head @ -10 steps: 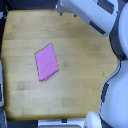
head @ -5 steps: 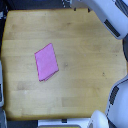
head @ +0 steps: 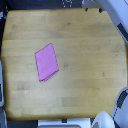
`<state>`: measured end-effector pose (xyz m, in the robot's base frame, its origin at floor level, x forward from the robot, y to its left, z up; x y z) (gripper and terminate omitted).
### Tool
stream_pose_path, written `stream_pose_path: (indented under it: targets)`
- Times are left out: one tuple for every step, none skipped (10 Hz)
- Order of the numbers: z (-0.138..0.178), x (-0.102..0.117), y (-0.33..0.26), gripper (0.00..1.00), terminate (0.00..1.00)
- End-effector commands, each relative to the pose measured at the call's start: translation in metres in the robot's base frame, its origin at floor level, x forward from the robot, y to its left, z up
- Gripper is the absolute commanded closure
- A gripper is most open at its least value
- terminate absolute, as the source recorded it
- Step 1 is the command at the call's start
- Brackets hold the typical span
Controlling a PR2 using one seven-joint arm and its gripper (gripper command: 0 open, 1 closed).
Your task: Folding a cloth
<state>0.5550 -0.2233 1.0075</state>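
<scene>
The pink-magenta cloth (head: 46, 62) lies flat on the wooden tabletop (head: 85, 45), left of the middle in the exterior view. It is a small four-sided piece, turned slightly askew, with nothing touching it. No gripper fingers show in this view. Only white robot body parts show at the top right corner (head: 111, 9) and the bottom edge (head: 102, 120), both well away from the cloth.
A dark strip with black-and-white marks (head: 121, 102) runs along the lower right edge of the table. A grey object (head: 2, 95) sits at the lower left edge. Dark floor surrounds the table.
The arm parts seen at the exterior view's right side have drawn back toward the right edge. The cloth has not moved.
</scene>
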Motion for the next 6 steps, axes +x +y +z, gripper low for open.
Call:
stream_pose_path:
  targets:
    - [0.008,-0.009,-0.073,0.00,0.00]
    - [0.010,-0.013,-0.090,0.00,0.00]
    - [0.010,-0.016,-0.100,0.00,0.00]
    - [0.010,-0.016,-0.111,0.00,0.00]
    - [0.005,-0.017,-0.116,0.00,0.00]
    - [0.003,-0.014,-0.130,0.00,1.00]
